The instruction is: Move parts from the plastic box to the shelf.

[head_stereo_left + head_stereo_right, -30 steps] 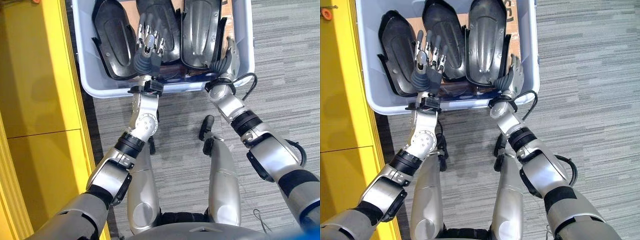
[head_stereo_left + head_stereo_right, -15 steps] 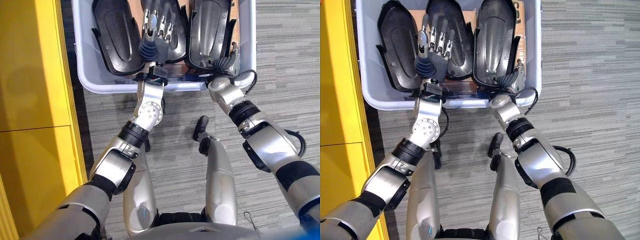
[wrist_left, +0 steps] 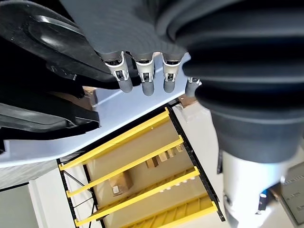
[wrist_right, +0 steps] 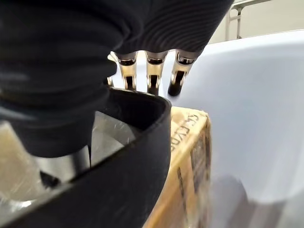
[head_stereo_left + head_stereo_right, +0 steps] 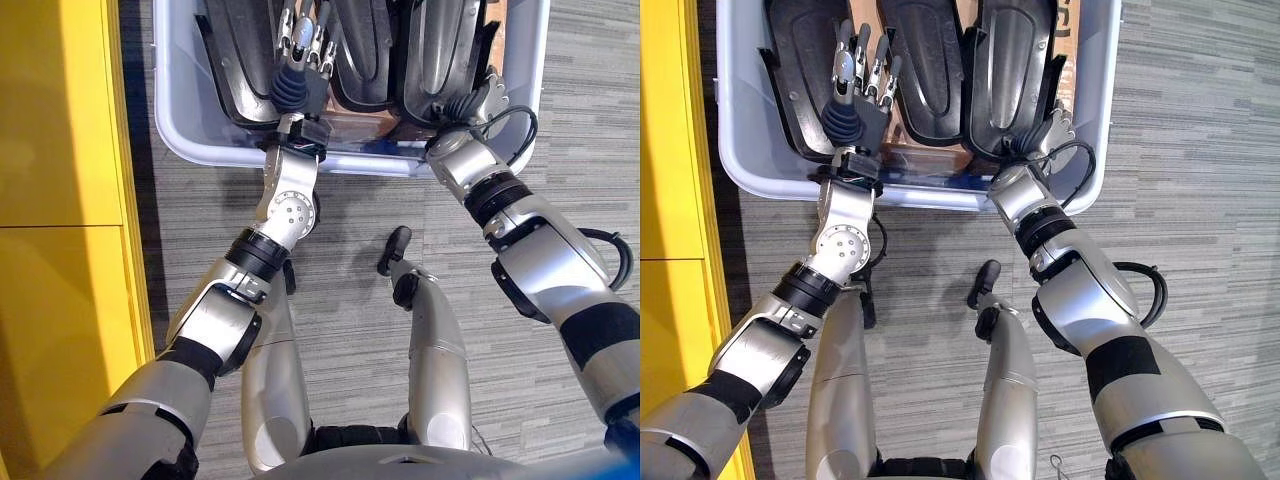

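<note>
A pale blue plastic box (image 5: 740, 160) holds three black moulded parts side by side: a left one (image 5: 800, 50), a middle one (image 5: 930, 60) and a right one (image 5: 1010, 60). My left hand (image 5: 855, 85) is inside the box, open, with straight fingers (image 3: 145, 80) over the gap between the left and middle parts. My right hand (image 5: 1045, 130) is at the box's near right corner, open. The right part's rim (image 4: 142, 123) runs between its thumb and its straight fingers (image 4: 152, 76). The yellow shelf (image 5: 60, 200) stands at my left.
Brown cardboard (image 4: 190, 156) lies under the parts in the box. Grey striped carpet (image 5: 570, 180) surrounds the box. The left wrist view shows a yellow rack (image 3: 142, 175) with small boxes on it past the box wall (image 3: 118, 109).
The camera has shifted, so the box sits higher in view. My right hand has come down from beside the right wall to the right part's near end. My left hand stays over the parts.
</note>
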`<state>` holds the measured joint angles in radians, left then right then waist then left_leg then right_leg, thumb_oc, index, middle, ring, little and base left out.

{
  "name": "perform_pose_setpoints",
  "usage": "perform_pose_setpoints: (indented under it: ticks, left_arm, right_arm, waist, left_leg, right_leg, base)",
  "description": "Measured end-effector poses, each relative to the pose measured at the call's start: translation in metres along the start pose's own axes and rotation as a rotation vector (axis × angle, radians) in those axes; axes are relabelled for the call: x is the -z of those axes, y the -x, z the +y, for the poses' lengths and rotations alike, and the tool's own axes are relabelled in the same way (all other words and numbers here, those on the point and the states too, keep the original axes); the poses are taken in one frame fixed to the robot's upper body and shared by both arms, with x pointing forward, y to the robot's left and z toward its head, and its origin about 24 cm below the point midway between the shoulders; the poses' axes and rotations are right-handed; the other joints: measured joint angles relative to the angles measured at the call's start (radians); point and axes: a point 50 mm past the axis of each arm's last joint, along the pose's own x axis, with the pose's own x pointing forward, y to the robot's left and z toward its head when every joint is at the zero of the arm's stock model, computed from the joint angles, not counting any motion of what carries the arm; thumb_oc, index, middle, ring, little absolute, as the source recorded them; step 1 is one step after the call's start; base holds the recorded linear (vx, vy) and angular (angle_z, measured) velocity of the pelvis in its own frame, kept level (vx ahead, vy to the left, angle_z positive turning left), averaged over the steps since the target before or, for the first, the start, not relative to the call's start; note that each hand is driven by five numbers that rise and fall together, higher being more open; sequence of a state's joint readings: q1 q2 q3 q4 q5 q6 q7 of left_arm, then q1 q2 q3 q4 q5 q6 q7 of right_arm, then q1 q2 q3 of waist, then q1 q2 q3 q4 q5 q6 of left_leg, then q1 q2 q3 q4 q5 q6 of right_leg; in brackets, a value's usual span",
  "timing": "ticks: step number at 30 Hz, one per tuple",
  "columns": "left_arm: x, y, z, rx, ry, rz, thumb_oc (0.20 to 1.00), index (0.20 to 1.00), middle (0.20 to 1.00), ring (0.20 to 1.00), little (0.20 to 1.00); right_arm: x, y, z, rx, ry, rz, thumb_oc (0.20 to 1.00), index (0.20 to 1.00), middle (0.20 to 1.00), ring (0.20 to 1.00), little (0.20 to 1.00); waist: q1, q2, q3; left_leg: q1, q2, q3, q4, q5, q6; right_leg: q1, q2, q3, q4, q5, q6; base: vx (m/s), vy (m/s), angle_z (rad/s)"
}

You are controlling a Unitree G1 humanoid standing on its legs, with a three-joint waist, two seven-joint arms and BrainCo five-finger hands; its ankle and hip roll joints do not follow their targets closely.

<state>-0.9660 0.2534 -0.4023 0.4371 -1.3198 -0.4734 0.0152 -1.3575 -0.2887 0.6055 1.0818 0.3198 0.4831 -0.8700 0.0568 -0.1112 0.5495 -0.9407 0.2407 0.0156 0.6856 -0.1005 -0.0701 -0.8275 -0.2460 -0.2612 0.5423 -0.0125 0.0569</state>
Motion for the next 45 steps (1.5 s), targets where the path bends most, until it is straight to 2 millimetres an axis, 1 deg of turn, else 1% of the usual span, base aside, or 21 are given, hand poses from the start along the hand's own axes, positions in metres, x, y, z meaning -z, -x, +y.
perform_pose_setpoints:
  ticks: [3, 6, 15, 19, 22, 24, 26, 27, 30, 33, 34, 35, 36, 37, 38, 40, 41, 42, 43, 44, 45]
  left_arm:
    - [0.001, -0.002, -0.003, 0.006, -0.001, 0.003, 1.000, 1.000, 1.000, 1.000, 1.000]
    - [0.001, -0.001, 0.002, -0.011, -0.012, 0.008, 1.000, 1.000, 1.000, 1.000, 1.000]
    - [0.001, -0.002, 0.001, 0.008, -0.007, 0.010, 1.000, 1.000, 1.000, 1.000, 1.000]
    - [0.001, -0.001, 0.000, 0.031, 0.010, 0.007, 1.000, 1.000, 1.000, 1.000, 1.000]
    - [0.002, 0.000, 0.001, 0.033, 0.011, 0.007, 1.000, 1.000, 1.000, 1.000, 1.000]
    - [0.003, 0.002, 0.004, 0.032, 0.010, 0.012, 1.000, 1.000, 1.000, 1.000, 1.000]
    - [0.004, 0.008, 0.010, 0.030, 0.007, 0.017, 1.000, 1.000, 1.000, 1.000, 1.000]
    - [0.003, 0.009, 0.013, 0.032, 0.002, 0.011, 1.000, 1.000, 1.000, 1.000, 1.000]
    - [-0.001, 0.012, 0.017, 0.034, -0.009, -0.005, 1.000, 1.000, 1.000, 1.000, 1.000]
    - [-0.003, 0.021, 0.029, -0.001, -0.020, -0.007, 1.000, 1.000, 1.000, 1.000, 1.000]
    - [-0.004, 0.033, 0.041, -0.047, -0.019, -0.038, 1.000, 1.000, 1.000, 1.000, 1.000]
    - [-0.007, 0.041, 0.046, -0.071, 0.011, -0.064, 1.000, 1.000, 1.000, 1.000, 1.000]
    - [-0.011, 0.049, 0.048, -0.075, 0.027, -0.098, 1.000, 1.000, 1.000, 1.000, 1.000]
    - [-0.013, 0.052, 0.048, -0.080, 0.037, -0.126, 1.000, 1.000, 1.000, 1.000, 1.000]
    - [-0.020, 0.057, 0.050, -0.085, 0.050, -0.158, 1.000, 1.000, 1.000, 1.000, 1.000]
    - [-0.021, 0.073, 0.057, -0.121, 0.065, -0.167, 1.000, 1.000, 1.000, 1.000, 1.000]
    - [-0.018, 0.087, 0.065, -0.161, 0.057, -0.167, 1.000, 1.000, 1.000, 1.000, 1.000]
    - [-0.017, 0.090, 0.066, -0.174, 0.060, -0.172, 1.000, 1.000, 1.000, 1.000, 1.000]
    - [-0.019, 0.091, 0.064, -0.175, 0.059, -0.186, 1.000, 1.000, 1.000, 1.000, 1.000]
    - [-0.026, 0.090, 0.056, -0.142, 0.053, -0.221, 1.000, 1.000, 1.000, 1.000, 1.000]
    - [-0.029, 0.088, 0.050, -0.113, 0.052, -0.239, 1.000, 1.000, 1.000, 1.000, 1.000]
  right_arm:
    - [-0.001, -0.011, -0.014, 0.040, -0.009, 0.007, 0.200, 0.200, 0.200, 0.200, 0.200]
    - [0.002, -0.016, -0.017, 0.021, -0.040, 0.027, 0.200, 0.200, 0.200, 0.200, 0.200]
    - [0.002, -0.011, -0.008, -0.040, -0.078, 0.004, 0.200, 0.200, 0.200, 0.200, 0.200]
    - [0.010, -0.010, -0.005, -0.030, -0.079, -0.007, 0.200, 0.200, 0.200, 0.200, 0.200]
    - [0.012, -0.009, -0.004, -0.015, -0.079, -0.029, 0.200, 0.200, 0.200, 0.200, 0.200]
    - [0.017, -0.006, 0.001, -0.020, -0.089, -0.042, 0.200, 0.200, 0.200, 0.200, 0.200]
    - [0.034, 0.003, 0.014, -0.030, -0.115, -0.037, 0.200, 0.200, 0.200, 0.200, 0.200]
    - [0.038, 0.007, 0.018, -0.035, -0.152, -0.038, 0.200, 0.200, 0.200, 0.200, 0.200]
    - [0.041, 0.007, 0.014, -0.016, -0.297, -0.059, 0.200, 0.200, 0.200, 0.200, 0.200]
    - [0.039, 0.010, 0.013, -0.019, -0.356, -0.107, 0.200, 0.200, 0.200, 0.200, 0.200]
    - [0.041, 0.015, 0.014, -0.045, -0.406, -0.137, 0.200, 0.200, 0.200, 0.200, 0.200]
    - [0.043, 0.021, 0.013, -0.071, -0.456, -0.161, 0.200, 0.200, 0.200, 0.200, 0.200]
    - [0.048, 0.026, 0.011, -0.087, -0.506, -0.192, 0.200, 0.200, 0.200, 0.200, 0.200]
    - [0.054, 0.026, 0.006, -0.078, -0.532, -0.205, 0.200, 0.200, 0.200, 0.200, 0.200]
    - [0.058, 0.028, 0.005, -0.088, -0.562, -0.200, 0.200, 0.200, 0.200, 0.200, 0.200]
    - [0.078, 0.041, 0.010, -0.121, -0.575, -0.163, 0.200, 0.200, 0.200, 0.200, 0.200]
    - [0.093, 0.053, 0.015, -0.158, -0.575, -0.134, 0.200, 0.200, 0.200, 0.200, 0.200]
    - [0.098, 0.058, 0.016, -0.174, -0.574, -0.134, 0.200, 0.200, 0.200, 0.200, 0.200]
    - [0.099, 0.065, 0.016, -0.215, -0.581, -0.153, 0.200, 0.200, 0.200, 0.200, 0.200]
    - [0.093, 0.075, 0.015, -0.262, -0.601, -0.201, 0.200, 0.200, 0.200, 0.200, 0.200]
    - [0.090, 0.077, 0.014, -0.277, -0.602, -0.228, 0.200, 0.200, 0.200, 0.200, 0.200]
  waist:
    - [0.004, 0.000, 0.000]
    - [0.006, 0.000, 0.000]
    - [0.002, 0.000, 0.000]
    - [0.006, 0.000, 0.000]
    - [0.008, 0.001, 0.000]
    - [0.008, 0.001, 0.000]
    - [0.011, 0.002, 0.001]
    - [0.008, 0.005, 0.001]
    - [0.002, 0.007, 0.000]
    - [-0.012, 0.018, -0.004]
    - [-0.015, 0.020, -0.004]
    - [-0.014, 0.021, -0.004]
    - [-0.013, 0.024, -0.007]
    - [-0.011, 0.031, -0.016]
    - [-0.012, 0.032, -0.016]
    - [-0.013, 0.033, -0.015]
    - [-0.016, 0.034, -0.016]
    - [-0.018, 0.036, -0.018]
    - [-0.031, 0.040, -0.028]
    - [-0.041, 0.046, -0.050]
    - [-0.040, 0.049, -0.065]
  left_leg:
    - [-0.023, 0.000, -0.003, 0.007, 0.001, 0.000]
    - [-0.024, 0.002, -0.002, 0.009, 0.004, -0.005]
    - [-0.023, 0.003, 0.001, 0.013, 0.002, 0.000]
    - [-0.017, 0.002, 0.006, 0.010, 0.006, -0.004]
    - [-0.010, 0.003, 0.006, 0.005, 0.008, -0.007]
    - [0.015, 0.003, 0.011, -0.005, 0.010, -0.008]
    - [0.087, 0.003, 0.031, -0.040, 0.017, -0.010]
    - [0.127, 0.003, 0.034, -0.061, 0.019, -0.012]
    - [0.221, 0.011, 0.055, -0.123, 0.031, -0.013]
    - [0.313, 0.016, 0.079, -0.170, 0.041, -0.018]
    - [0.405, 0.018, 0.102, -0.219, 0.047, -0.028]
    - [0.454, 0.021, 0.117, -0.245, 0.055, -0.036]
    - [0.488, 0.021, 0.124, -0.269, 0.056, -0.037]
    - [0.503, 0.021, 0.124, -0.283, 0.058, -0.041]
    - [0.527, 0.021, 0.130, -0.299, 0.065, -0.043]
    - [0.616, 0.020, 0.144, -0.341, 0.068, -0.047]
    - [0.698, 0.019, 0.168, -0.381, 0.069, -0.048]
    - [0.729, 0.019, 0.170, -0.403, 0.069, -0.048]
    - [0.752, 0.015, 0.174, -0.416, 0.066, -0.042]
    - [0.752, 0.012, 0.187, -0.428, 0.068, -0.038]
    - [0.748, 0.009, 0.195, -0.436, 0.071, -0.035]
  right_leg:
    - [-0.022, -0.001, -0.002, 0.010, 0.004, -0.001]
    - [-0.030, -0.002, -0.001, 0.025, -0.001, -0.007]
    - [-0.039, -0.003, 0.005, 0.034, -0.004, -0.012]
    - [-0.037, -0.002, 0.013, 0.035, -0.001, -0.008]
    - [-0.033, 0.000, 0.014, 0.035, 0.000, -0.010]
    - [-0.015, 0.000, 0.016, 0.031, 0.001, -0.011]
    - [0.041, 0.002, 0.025, 0.008, 0.002, -0.009]
    - [0.077, 0.008, 0.026, -0.015, 0.009, -0.009]
    - [0.156, 0.027, 0.028, -0.077, 0.025, -0.007]
    - [0.233, 0.038, 0.033, -0.126, 0.038, -0.009]
    - [0.304, 0.046, 0.045, -0.162, 0.042, -0.006]
    - [0.344, 0.052, 0.050, -0.184, 0.048, -0.005]
    - [0.372, 0.055, 0.051, -0.198, 0.047, -0.005]
    - [0.383, 0.055, 0.051, -0.204, 0.046, -0.005]
    - [0.399, 0.056, 0.053, -0.211, 0.046, -0.006]
    - [0.478, 0.053, 0.054, -0.245, 0.048, -0.005]
    - [0.551, 0.053, 0.053, -0.280, 0.051, -0.001]
    - [0.582, 0.052, 0.053, -0.296, 0.053, 0.003]
    - [0.609, 0.051, 0.054, -0.321, 0.054, 0.005]
    - [0.610, 0.049, 0.054, -0.340, 0.064, 0.010]
    - [0.598, 0.047, 0.056, -0.344, 0.068, 0.006]
  base:
    - [0.00, 0.000, 0.00]
    - [0.00, 0.000, 0.00]
    - [-0.01, -0.001, -0.01]
    - [-0.04, -0.071, -0.01]
    - [-0.03, -0.062, -0.01]
    - [-0.04, -0.089, -0.03]
    - [-0.04, -0.099, -0.07]
    - [-0.04, -0.101, -0.10]
    - [-0.03, -0.070, -0.15]
    - [0.02, -0.035, -0.17]
    - [0.01, 0.003, -0.25]
    - [0.01, 0.017, -0.27]
    - [0.06, 0.025, -0.10]
    - [0.11, 0.069, -0.05]
    - [0.13, 0.131, -0.02]
    - [0.14, 0.171, -0.10]
    - [0.14, 0.215, -0.10]
    - [0.09, 0.177, -0.04]
    - [0.09, 0.252, -0.02]
    - [0.05, 0.203, -0.08]
    - [0.09, 0.386, -0.08]
